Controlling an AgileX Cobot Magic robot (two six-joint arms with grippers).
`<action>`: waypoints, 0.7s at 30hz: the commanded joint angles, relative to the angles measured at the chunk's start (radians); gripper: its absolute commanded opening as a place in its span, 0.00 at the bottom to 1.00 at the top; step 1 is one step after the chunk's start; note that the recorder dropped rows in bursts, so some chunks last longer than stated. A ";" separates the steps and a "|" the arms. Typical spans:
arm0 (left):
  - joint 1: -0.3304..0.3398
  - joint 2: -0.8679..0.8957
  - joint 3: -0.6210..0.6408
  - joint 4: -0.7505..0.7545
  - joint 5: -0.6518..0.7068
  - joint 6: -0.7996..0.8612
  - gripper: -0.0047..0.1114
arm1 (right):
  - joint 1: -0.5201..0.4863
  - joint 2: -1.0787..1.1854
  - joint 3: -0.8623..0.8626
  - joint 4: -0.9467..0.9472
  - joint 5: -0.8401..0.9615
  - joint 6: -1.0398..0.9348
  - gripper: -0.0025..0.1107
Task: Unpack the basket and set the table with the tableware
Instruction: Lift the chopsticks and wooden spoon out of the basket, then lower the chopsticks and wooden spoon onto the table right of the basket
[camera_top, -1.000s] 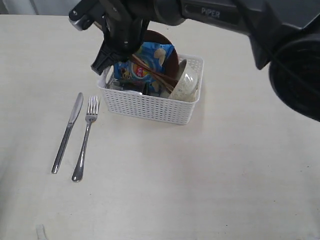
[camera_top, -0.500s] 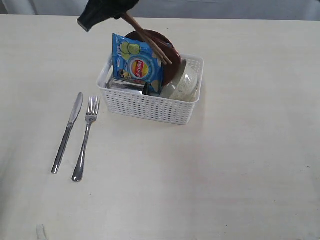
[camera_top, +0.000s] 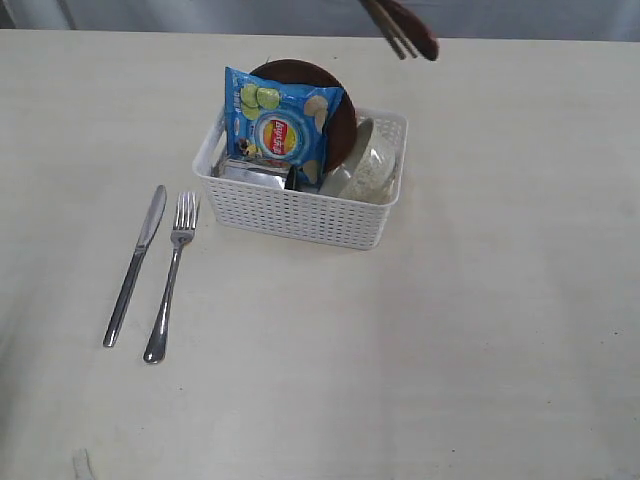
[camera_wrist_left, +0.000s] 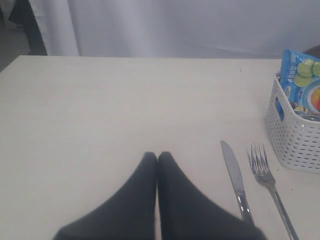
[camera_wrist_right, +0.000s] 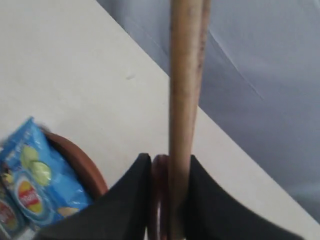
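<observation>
Right fingers (camera_wrist_right: 131, 200) pinch two pale wooden chopsticks (camera_wrist_right: 186, 75) and one reddish-brown wooden spoon (camera_wrist_right: 159, 192) together. In the exterior view this bundle hangs in the air beyond the white perforated plastic basket (camera_top: 300, 215), slanted with its lower ends toward the right. Left fingers (camera_wrist_left: 135, 200) are pressed together on nothing, over the pale beige table (camera_top: 450, 350). One steel knife (camera_top: 135, 265) and one steel fork (camera_top: 170, 275) lie parallel, just left of the basket, tips pointing to the far edge. Inside the basket stand one round brown plate (camera_top: 345, 110), one pale speckled bowl (camera_top: 370, 170) and one blue chip bag (camera_top: 280, 125).
</observation>
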 joint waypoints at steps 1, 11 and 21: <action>0.003 -0.004 0.004 0.008 -0.009 0.004 0.04 | -0.113 -0.018 0.003 0.047 0.104 0.027 0.02; 0.003 -0.004 0.004 0.008 -0.009 0.004 0.04 | -0.446 -0.016 0.112 0.296 0.193 -0.029 0.02; 0.003 -0.004 0.004 0.008 -0.009 0.004 0.04 | -0.757 -0.016 0.527 0.483 -0.040 -0.030 0.02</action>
